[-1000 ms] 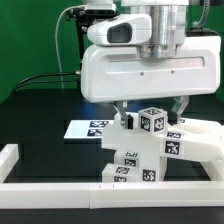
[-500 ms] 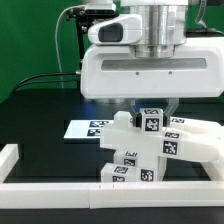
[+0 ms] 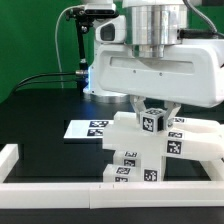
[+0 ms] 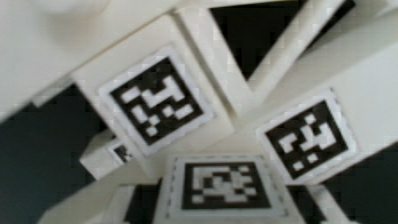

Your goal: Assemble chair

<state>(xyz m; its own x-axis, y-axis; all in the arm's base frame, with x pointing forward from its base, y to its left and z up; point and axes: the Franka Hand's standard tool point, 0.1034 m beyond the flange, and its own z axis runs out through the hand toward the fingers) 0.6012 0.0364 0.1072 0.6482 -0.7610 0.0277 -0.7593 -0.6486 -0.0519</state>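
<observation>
Gripper (image 3: 152, 112) sits over chair (image 3: 150, 150) assy on black table (image 3: 40, 115), fingers part-closed w/ a tagged cube (image 3: 153, 121) between them; actual contact can't tell. Marker board (image 3: 88, 128) behind.

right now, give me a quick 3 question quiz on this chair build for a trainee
1. True or false: the gripper is down at the top of the chair stack, its fingers either side of a small tagged cube.
2. Where does the marker board lie relative to the chair parts?
A. on the exterior view's left of them, flat on the table
B. stacked on top of them
C. on the exterior view's right, upright
3. Fill in: the low white border rail runs along the ___ edge of the table in the exterior view.

Key: 1 true; 2 A; 3 near.
</observation>
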